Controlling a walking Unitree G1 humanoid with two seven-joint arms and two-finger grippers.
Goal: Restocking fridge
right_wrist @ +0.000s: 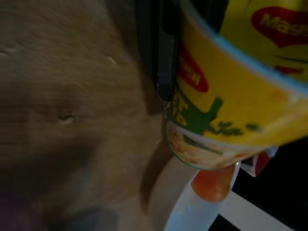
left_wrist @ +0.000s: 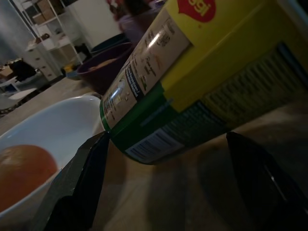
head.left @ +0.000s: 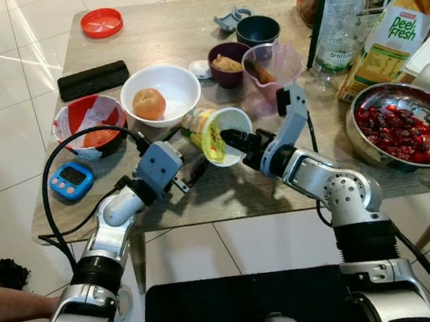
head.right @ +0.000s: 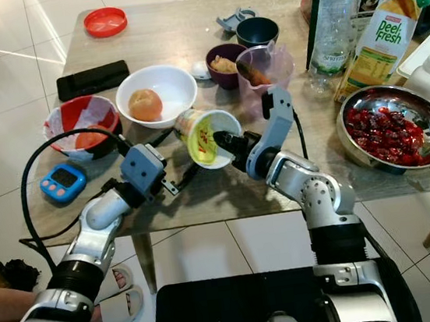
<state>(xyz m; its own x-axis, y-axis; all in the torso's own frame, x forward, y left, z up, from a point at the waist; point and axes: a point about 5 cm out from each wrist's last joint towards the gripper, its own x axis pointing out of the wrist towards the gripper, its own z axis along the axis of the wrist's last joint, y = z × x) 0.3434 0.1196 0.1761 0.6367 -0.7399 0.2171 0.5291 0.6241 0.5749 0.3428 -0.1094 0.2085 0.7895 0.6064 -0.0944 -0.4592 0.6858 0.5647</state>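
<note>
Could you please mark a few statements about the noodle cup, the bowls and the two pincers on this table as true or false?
1. The noodle cup stands upright. False: it lies tilted on its side.
2. The right pincer grips the cup at its rim. True.
3. The white bowl holds red berries. False: it holds one orange fruit; the berries are in the steel bowl.
4. The left pincer is open beside the cup. True.
5. The blue timer sits by the juice carton. False: it sits at the table's opposite side, near the red bowl.
</note>
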